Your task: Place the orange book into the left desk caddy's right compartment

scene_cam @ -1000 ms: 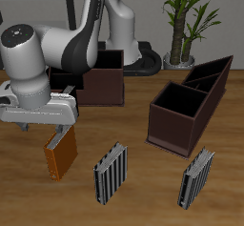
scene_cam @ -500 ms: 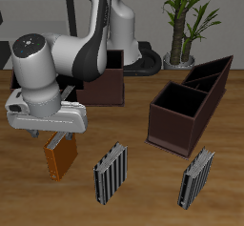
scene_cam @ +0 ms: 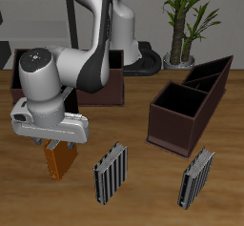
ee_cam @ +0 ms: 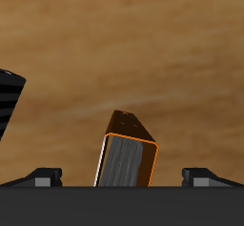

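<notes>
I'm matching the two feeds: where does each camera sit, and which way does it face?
Exterior view: in front of and above the table, facing the robot's base; shows the arm, the gripper over the orange book, both caddies.
Wrist view: on the gripper, facing down at the table; shows fingertips, the orange book and part of a striped book.
Shared: the orange book and a striped book.

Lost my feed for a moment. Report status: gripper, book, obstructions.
Gripper open, straddling the orange book, no grip yet. Book upright on the table, outside the left desk caddy. Grey striped book close beside; right compartment empty.
</notes>
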### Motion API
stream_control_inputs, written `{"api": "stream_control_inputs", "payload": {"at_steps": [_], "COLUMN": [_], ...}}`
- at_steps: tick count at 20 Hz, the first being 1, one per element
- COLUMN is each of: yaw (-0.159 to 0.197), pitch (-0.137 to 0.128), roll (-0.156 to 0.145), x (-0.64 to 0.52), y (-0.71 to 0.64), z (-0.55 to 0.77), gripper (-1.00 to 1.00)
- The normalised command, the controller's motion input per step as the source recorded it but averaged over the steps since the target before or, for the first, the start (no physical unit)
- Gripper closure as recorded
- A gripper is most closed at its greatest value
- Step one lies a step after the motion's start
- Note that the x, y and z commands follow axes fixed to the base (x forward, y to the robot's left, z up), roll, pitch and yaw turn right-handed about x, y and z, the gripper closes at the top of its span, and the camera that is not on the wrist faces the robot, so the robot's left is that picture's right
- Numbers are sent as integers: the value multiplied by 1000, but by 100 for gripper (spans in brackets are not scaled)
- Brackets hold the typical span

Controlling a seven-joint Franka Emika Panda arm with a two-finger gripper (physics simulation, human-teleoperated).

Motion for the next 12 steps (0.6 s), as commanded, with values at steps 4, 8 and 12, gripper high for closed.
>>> {"api": "stream_control_inputs", "payload": {"at_steps": [4,8,12], "yaw": [-9,-9,-12], "pitch": [22,5,8], "roll": [23,0,13], "x": [-5,-43,-13], "y": [42,65,34], "z": [-237,-176,-60], "gripper": [-100,100,100]}}
